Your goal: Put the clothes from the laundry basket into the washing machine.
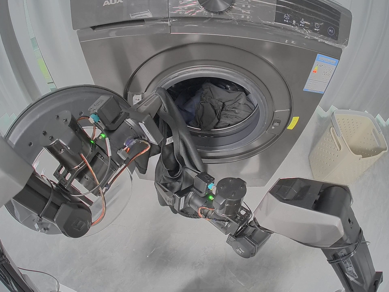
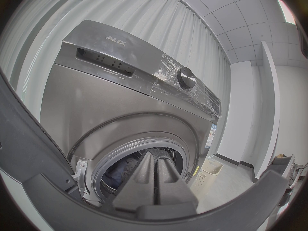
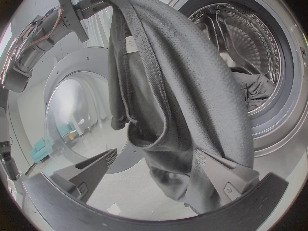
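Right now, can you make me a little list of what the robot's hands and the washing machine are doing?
Washing machine door: open, swung to the robot's left.
Drum: dark clothes lie inside.
Left gripper: shut on the dark garment, up at the drum opening.
Dark garment: hangs down from the left gripper.
Right gripper: open, below, with the garment hanging between and beyond its fingers.
Laundry basket: on the floor, right of the machine.

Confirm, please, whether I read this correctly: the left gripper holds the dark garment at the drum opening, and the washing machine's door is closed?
Not quite: the door is swung open, as the head view shows. The rest holds: the left gripper grips the dark garment at the drum opening of the washing machine.
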